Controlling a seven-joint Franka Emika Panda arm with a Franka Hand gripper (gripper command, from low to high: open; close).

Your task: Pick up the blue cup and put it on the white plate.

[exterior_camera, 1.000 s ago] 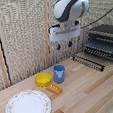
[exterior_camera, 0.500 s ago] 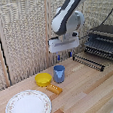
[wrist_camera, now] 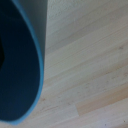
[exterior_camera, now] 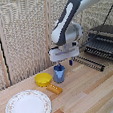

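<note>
The cobalt cup [exterior_camera: 58, 75] stands upright on the wooden table, beside the yellow bowl. My gripper [exterior_camera: 63, 66] hangs right above it, its white block just over the rim and its small blue-and-dark fingers [exterior_camera: 70, 62] spread apart at the cup's top; it is open and holds nothing. In the wrist view the cup's blue rim [wrist_camera: 40, 75] and dark inside fill one side of the picture at very close range, with bare wood beside it; my fingers do not show there. The alabaster dining ware [exterior_camera: 28, 107], a wide white plate with a speckled rim, lies empty at the table's front on the exterior view's left.
A yellow round bowl [exterior_camera: 43, 79] with a separate orange item beside it lies touching or nearly touching the cup, between cup and plate. A dark wire rack [exterior_camera: 103, 42] stands at the back on the exterior view's right. A woven screen backs the table.
The arm has come almost straight down, so the gripper went from high above the table to just over the cup. Cup, bowl and plate have not moved.
</note>
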